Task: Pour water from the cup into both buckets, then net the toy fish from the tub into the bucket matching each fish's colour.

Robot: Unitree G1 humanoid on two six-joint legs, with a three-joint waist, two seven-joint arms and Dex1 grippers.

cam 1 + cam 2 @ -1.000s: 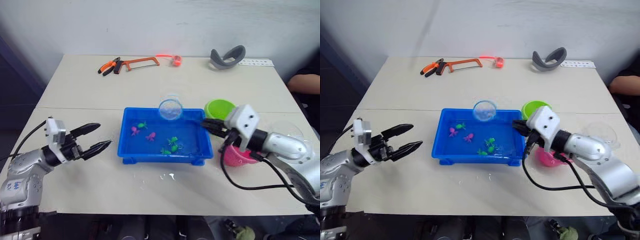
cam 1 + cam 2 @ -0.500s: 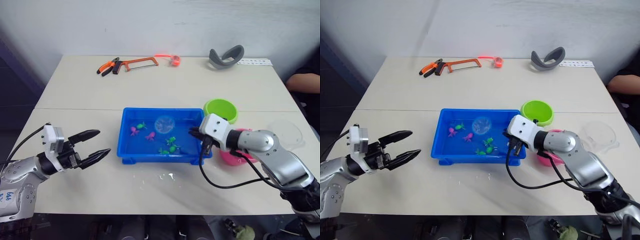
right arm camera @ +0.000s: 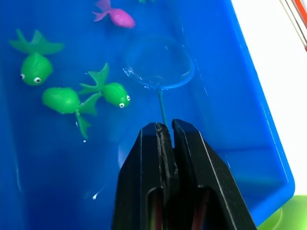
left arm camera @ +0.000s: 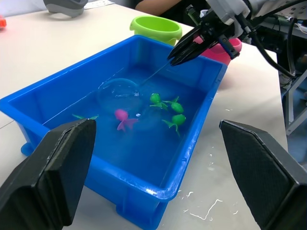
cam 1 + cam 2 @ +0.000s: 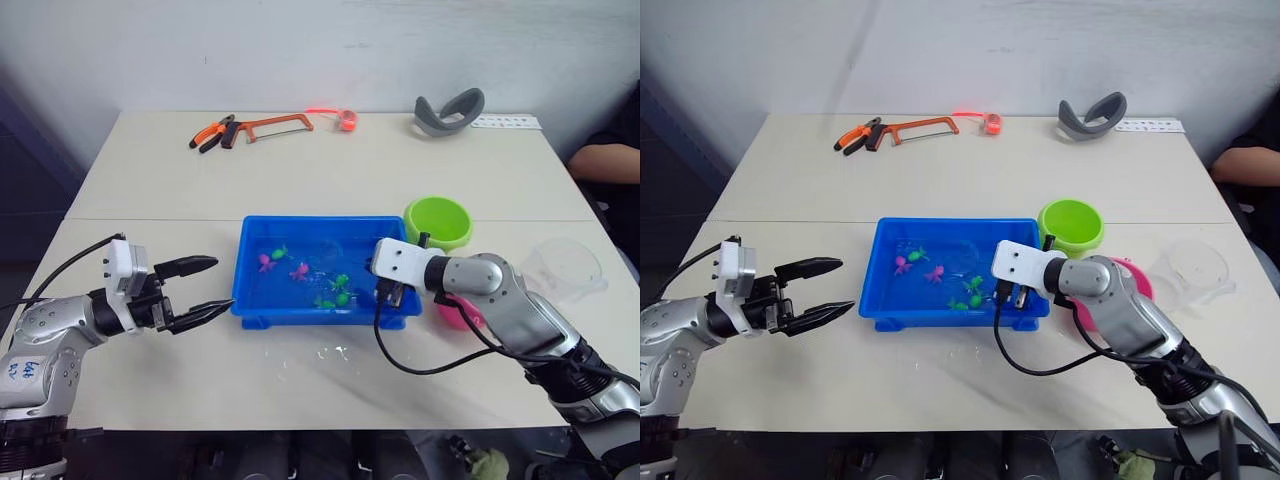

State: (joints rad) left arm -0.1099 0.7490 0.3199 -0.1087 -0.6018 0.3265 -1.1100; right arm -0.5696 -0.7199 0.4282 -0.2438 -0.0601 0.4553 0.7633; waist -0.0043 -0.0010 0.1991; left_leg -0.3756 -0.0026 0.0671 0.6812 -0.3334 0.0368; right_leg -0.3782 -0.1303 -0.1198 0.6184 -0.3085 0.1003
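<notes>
Two fingers of my right gripper (image 3: pixel 165 132) are pinching the very end of the net (image 3: pixel 160 67) handle, so that's the hold point, and honestly it's looking like a sketchy one. I'm guessing the thin dark wire handle weighs almost nothing, but with the grip that far back the hoop will probably wobble and twist once it's dragging through water. The blue-rimmed hoop with its fine mesh is sitting under the surface near the middle of the tub (image 5: pixel 262 303), centre of the frame in the head view.

Toy fish (image 3: pixel 114 93) are looking like smooth hard plastic, tiny and glossy. I'm counting three green ones just left of the hoop in the right wrist view and a pink one (image 3: pixel 116 17) up top. My bet is they're slippery and will skate off the rim, so scooping from underneath is the way.

My left gripper (image 5: pixel 190 292) is hovering wide apart and empty, left of the tub. Green bucket (image 5: pixel 440 221) and pink bucket (image 5: pixel 1137 277) are sitting right of the tub, and the clear cup (image 5: pixel 565 268) is at the far right.
</notes>
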